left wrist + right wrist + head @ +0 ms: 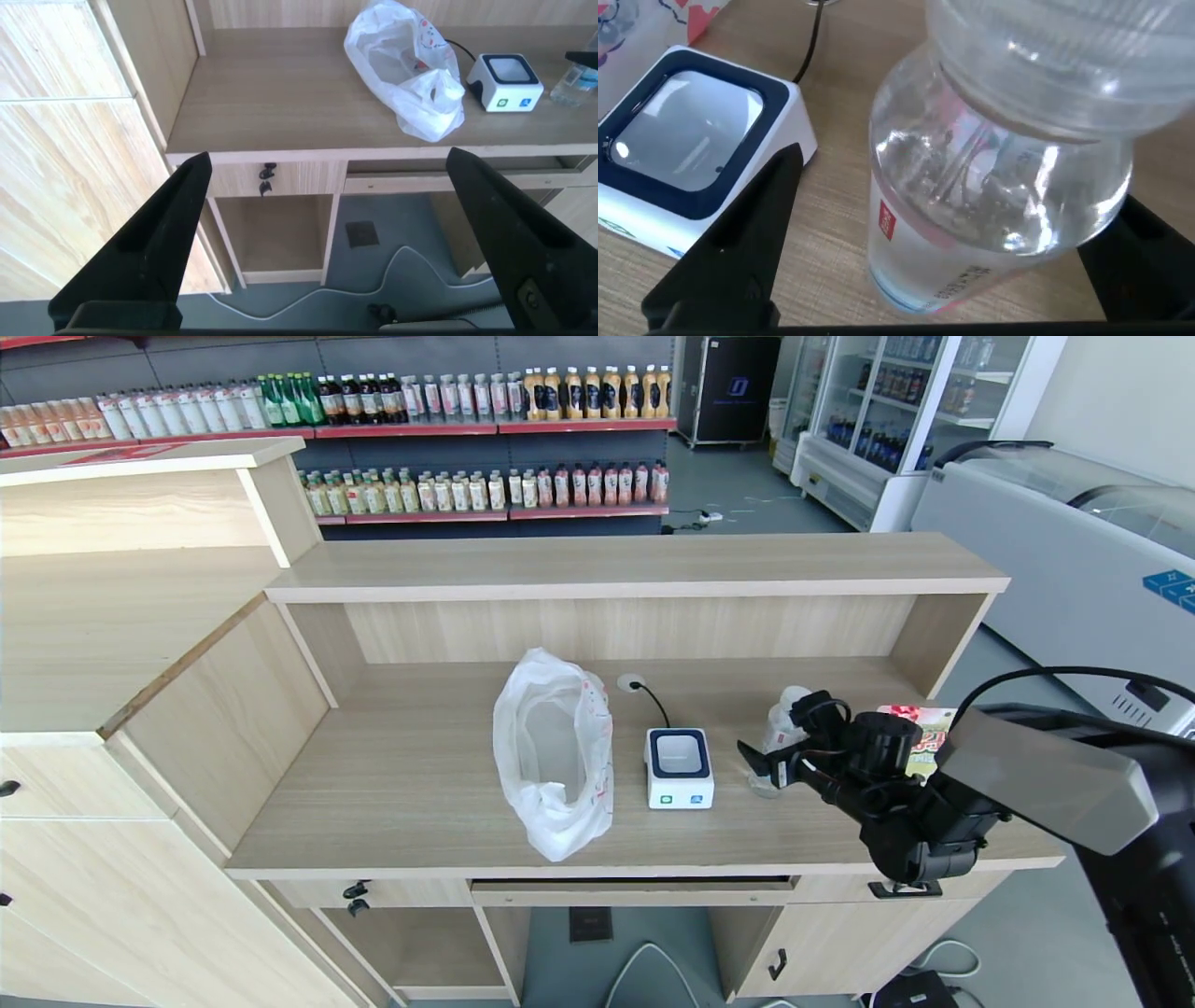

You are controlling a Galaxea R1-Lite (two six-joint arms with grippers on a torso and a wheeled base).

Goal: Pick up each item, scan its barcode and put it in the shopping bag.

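1. The step in hand looks like the first pickup. The right gripper (966, 201) has its jaws open to either side of the clear plastic water bottle (777, 733), which stands upright on the pale wooden worktop (420, 775) just beside the scanner. The jaws have not closed on it.
2. To do it well, I would close on the bottle's straight middle section, not on the rounded shoulder, where the smooth wall could slip. A moderate squeeze should do, since thin plastic will likely buckle.
3. Lift straight up before moving sideways, because the white box-shaped barcode scanner (680, 767) with its dark-rimmed window is close and easy to knock.
4. The label would then need turning toward the scanner window. Where the barcode sits on the bottle cannot be told from here.
5. The translucent white plastic shopping bag (555, 756) stands on the far side of the scanner from the bottle, with its mouth slumped but open. A drop from directly above the opening seems safest.
6. The left gripper (327, 163) is in front of the cabinet with its jaws wide apart and nothing in them.
7. Count:
   - one bottle
   - one colourful flat snack packet (924, 733), lying beyond the right arm
   - one scanner
   - one bag
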